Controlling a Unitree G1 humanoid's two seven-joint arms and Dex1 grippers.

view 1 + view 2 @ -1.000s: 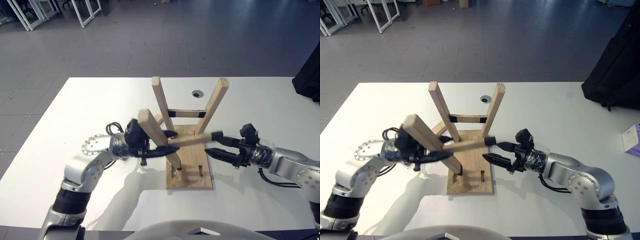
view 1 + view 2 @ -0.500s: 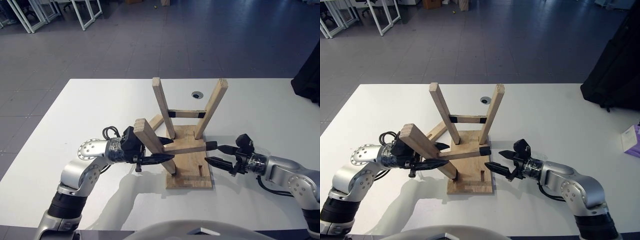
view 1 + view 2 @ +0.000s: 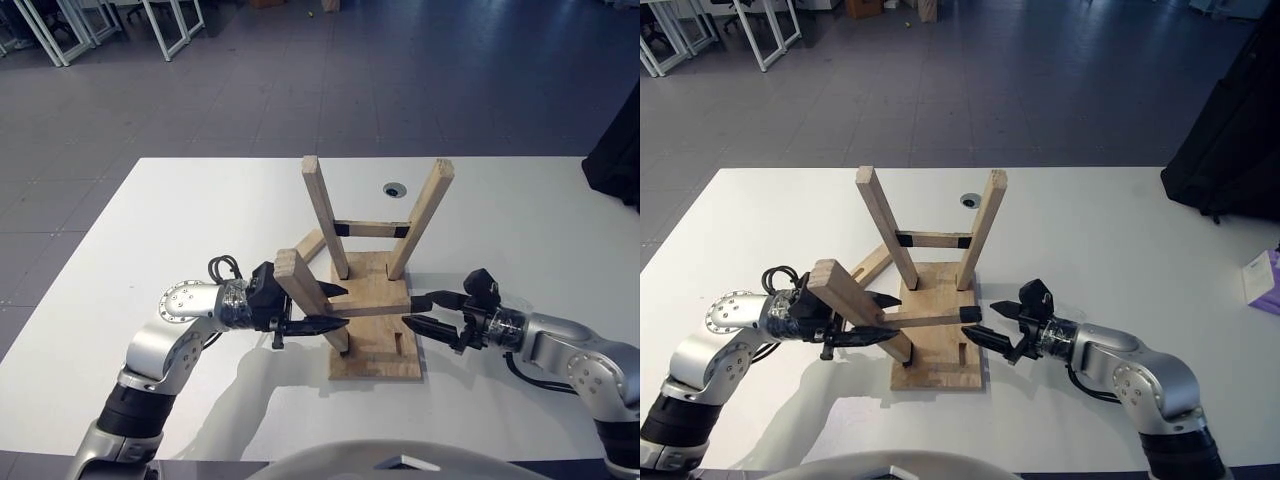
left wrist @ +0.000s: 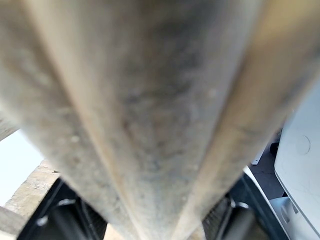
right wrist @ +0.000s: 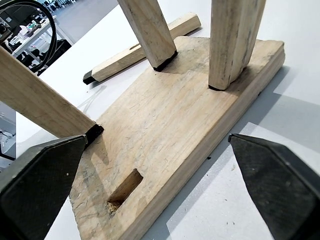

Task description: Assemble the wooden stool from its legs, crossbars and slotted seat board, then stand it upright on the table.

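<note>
Left gripper (image 3: 335, 308) is clamping the tilted leg (image 3: 298, 278), foot at the seat board (image 3: 385, 362), right gripper (image 3: 414, 311) hovering open by its crossbar (image 3: 370, 310); squaring it upright before pressing down seems wise.
</note>
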